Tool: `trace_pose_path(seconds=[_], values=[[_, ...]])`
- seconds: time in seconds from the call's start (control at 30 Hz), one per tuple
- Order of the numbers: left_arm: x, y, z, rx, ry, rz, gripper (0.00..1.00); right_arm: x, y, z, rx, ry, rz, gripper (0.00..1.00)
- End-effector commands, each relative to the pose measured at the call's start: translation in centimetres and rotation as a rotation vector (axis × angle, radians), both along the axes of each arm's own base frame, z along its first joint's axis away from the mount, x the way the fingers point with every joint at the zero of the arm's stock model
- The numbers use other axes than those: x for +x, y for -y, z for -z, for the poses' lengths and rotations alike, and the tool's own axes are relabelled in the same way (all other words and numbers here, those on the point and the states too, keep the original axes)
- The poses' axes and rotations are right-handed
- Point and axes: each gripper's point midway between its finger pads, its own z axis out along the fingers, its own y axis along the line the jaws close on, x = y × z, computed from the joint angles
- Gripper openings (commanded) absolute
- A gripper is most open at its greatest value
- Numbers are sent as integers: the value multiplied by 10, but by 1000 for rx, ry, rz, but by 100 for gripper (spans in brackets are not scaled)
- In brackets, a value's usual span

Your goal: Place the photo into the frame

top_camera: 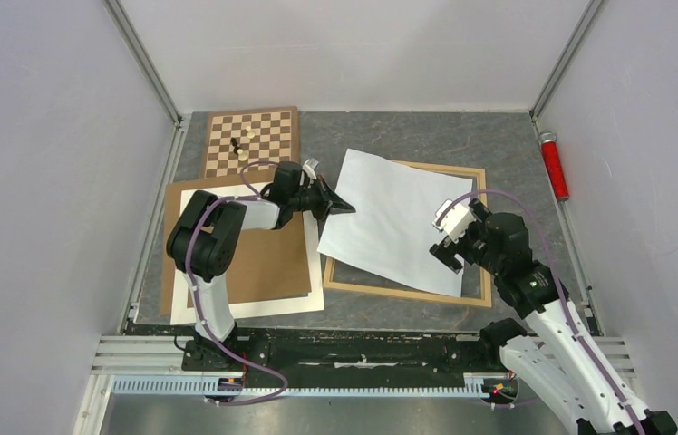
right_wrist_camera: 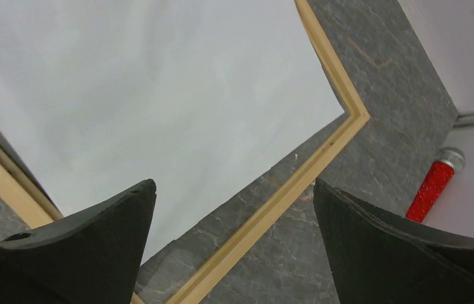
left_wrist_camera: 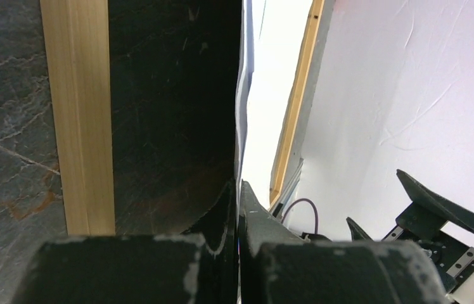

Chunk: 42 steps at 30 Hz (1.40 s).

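The light wooden frame lies flat on the right half of the table. A white sheet lies askew over it and shows only a plain white face. The lake print of the photo shows in no view. My left gripper is shut on the sheet's left edge. In the left wrist view the sheet runs edge-on from between the closed fingertips, beside a frame border. My right gripper is open above the sheet's right edge. The right wrist view shows the frame corner and the sheet between its fingers.
A chessboard with a few pieces sits at the back left. A brown backing board lies on a white mat under the left arm. A red cylinder lies by the right wall. Walls enclose the table.
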Motion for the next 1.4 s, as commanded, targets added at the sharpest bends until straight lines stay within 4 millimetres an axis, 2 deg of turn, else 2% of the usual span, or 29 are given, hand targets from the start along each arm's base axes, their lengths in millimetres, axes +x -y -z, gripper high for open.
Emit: trace_pose_path(seconds=[0.0,0.17,0.33,0.6,0.8,0.93,1.17,1.37], values=[[20,1,-36,-32,120,-104,2,27,21,-33,62,99,198,97],[15,3,-40,-22,146,-137,2,34,38,-27,74,93,294,97],[20,1,-38,-23,157,-182,2,40,51,-19,69,81,362,96],[21,7,-28,-13,146,-198,2,51,75,-17,108,65,496,97],[17,9,-23,-12,122,-230,2,59,90,-4,174,5,567,97],[14,8,-21,-9,128,-248,2,62,98,15,215,-57,599,97],[0,25,-21,-26,141,-225,2,68,111,31,275,-91,638,96],[-1,38,-20,-3,139,-171,2,69,114,39,273,-109,648,95]])
